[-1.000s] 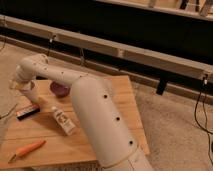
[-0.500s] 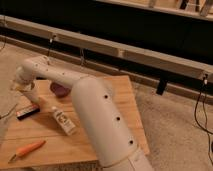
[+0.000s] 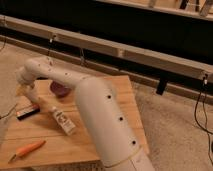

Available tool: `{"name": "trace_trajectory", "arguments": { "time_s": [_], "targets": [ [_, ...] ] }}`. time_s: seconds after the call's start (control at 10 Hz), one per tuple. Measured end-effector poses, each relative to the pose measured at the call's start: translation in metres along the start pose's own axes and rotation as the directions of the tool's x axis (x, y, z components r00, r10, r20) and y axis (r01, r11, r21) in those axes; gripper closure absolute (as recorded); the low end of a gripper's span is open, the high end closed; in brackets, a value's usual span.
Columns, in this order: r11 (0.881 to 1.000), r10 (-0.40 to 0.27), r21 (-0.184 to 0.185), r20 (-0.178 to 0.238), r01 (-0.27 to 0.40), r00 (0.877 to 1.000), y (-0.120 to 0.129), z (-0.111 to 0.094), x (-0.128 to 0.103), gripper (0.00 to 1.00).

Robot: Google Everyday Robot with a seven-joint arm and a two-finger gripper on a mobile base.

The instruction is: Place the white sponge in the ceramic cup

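The setting looked like a robotics lab or test space rather than a home. A plain wooden table (image 3: 117,95) stood on speckled carpet (image 3: 175,125), beside a long pale rail (image 3: 125,50) along a dark wall, with black cables (image 3: 202,107) hanging down. The gripper (image 3: 25,90) sat at the table's far left edge.

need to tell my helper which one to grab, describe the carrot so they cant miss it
On the wooden table, look to the near left corner, far from the gripper at the left edge. The carrot lies there alone, the only orange, tapered thing, nearer than the clear bottle.
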Motion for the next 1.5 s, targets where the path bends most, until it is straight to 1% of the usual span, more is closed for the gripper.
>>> {"name": "trace_trajectory", "arguments": {
  "time_s": [0.1, 0.2, 0.3, 0.4, 0.5, 0.6, 0.7, 0.8, 1.0, 1.3, 1.4, 1.5],
  "targets": [
    [1.0, -0.003, 0.018, 0.023, 0.003, 1.0, -0.005, -0.007, -0.009, 0.2],
    [1.0, -0.01, 0.024, 0.028, 0.009, 1.0, -0.007, -0.013, -0.015, 0.2],
    [0.999, -0.021, 0.025, 0.014, 0.02, 1.0, -0.009, -0.02, -0.02, 0.2],
    [0.999, -0.029, 0.026, -0.024, 0.029, 0.999, -0.011, -0.029, -0.018, 0.2],
    [0.999, -0.035, 0.029, -0.088, 0.037, 0.996, -0.016, -0.038, -0.011, 0.2],
    [0.998, -0.04, 0.039, -0.188, 0.048, 0.981, -0.023, -0.052, 0.002, 0.2],
    [0.998, -0.039, 0.046, -0.247, 0.052, 0.968, -0.027, -0.061, 0.009, 0.2],
    [0.997, -0.033, 0.052, -0.315, 0.052, 0.948, -0.029, -0.073, 0.014, 0.2],
    [0.997, -0.025, 0.051, -0.39, 0.049, 0.921, -0.026, -0.086, 0.013, 0.2],
    [0.999, -0.02, 0.035, -0.469, 0.041, 0.883, -0.016, -0.095, 0.014, 0.2],
    [0.999, -0.02, 0.025, -0.503, 0.038, 0.864, -0.012, -0.097, 0.016, 0.2],
    [0.999, -0.017, 0.024, -0.52, 0.035, 0.854, -0.01, -0.098, 0.017, 0.2]
  ]
}}
